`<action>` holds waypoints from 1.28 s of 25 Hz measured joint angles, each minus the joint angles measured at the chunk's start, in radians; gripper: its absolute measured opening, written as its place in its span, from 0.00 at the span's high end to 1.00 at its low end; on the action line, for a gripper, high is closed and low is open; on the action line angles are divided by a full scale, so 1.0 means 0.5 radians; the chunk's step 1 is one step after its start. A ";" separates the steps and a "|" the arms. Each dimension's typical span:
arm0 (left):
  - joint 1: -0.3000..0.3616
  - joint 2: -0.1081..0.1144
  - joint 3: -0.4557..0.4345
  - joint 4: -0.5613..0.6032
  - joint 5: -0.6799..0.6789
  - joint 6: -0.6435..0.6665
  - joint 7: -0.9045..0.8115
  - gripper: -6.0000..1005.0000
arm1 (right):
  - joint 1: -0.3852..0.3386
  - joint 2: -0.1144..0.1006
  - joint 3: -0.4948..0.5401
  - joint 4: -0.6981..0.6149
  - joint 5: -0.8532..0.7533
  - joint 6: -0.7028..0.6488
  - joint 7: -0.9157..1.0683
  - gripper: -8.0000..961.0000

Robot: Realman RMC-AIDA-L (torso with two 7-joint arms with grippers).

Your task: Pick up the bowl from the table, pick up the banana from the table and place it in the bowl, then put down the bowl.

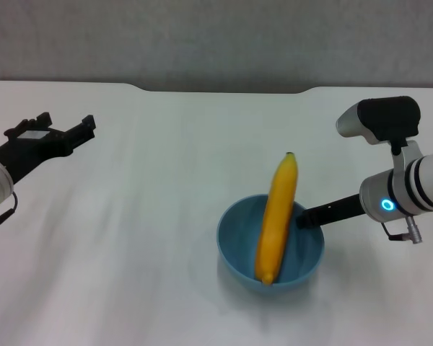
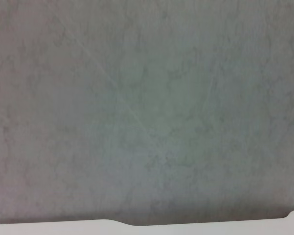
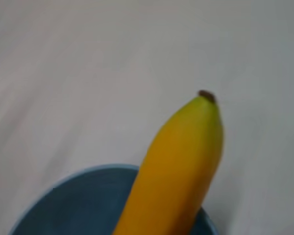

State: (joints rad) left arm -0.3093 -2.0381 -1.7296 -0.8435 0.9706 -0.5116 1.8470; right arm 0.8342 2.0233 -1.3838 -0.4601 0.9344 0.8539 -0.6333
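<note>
The light-blue bowl (image 1: 234, 241) is at the centre right of the white table (image 1: 130, 231). The yellow banana (image 1: 278, 216) lies in it, its dark tip sticking out over the far rim. My right gripper (image 1: 307, 216) reaches in from the right and is shut on the bowl's right rim. I cannot tell whether the bowl rests on the table or hangs just above it. The right wrist view shows the banana (image 3: 181, 166) over the bowl (image 3: 78, 205) up close. My left gripper (image 1: 65, 124) is open and empty, raised at the far left.
The table's far edge has a shallow notch (image 1: 224, 90) with a grey wall behind it. The left wrist view shows only that wall (image 2: 147, 107) and a strip of the table's edge (image 2: 63, 229).
</note>
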 joint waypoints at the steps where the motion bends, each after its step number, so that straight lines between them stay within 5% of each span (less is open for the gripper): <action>1: -0.001 -0.001 0.004 0.000 -0.001 -0.001 0.000 0.10 | 0.000 0.000 0.000 0.000 0.000 -0.005 -0.002 0.94; 13: 0.019 -0.003 0.045 -0.002 -0.021 -0.017 -0.018 0.10 | -0.054 0.000 -0.007 -0.125 -0.001 0.042 -0.039 0.68; 28: 0.093 0.011 -0.134 0.090 -0.024 -0.245 -0.002 0.10 | -0.745 -0.021 0.021 -1.221 0.102 0.419 -0.136 0.15; 32: 0.090 0.008 -0.316 0.214 -0.024 -0.473 0.012 0.10 | -0.878 -0.022 0.036 -1.351 0.228 0.320 -0.248 0.15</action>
State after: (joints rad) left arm -0.2644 -2.0338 -1.8876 -0.7365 0.9587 -0.7479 1.8529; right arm 0.3952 2.0122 -1.3660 -1.1354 1.0482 1.0141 -0.7570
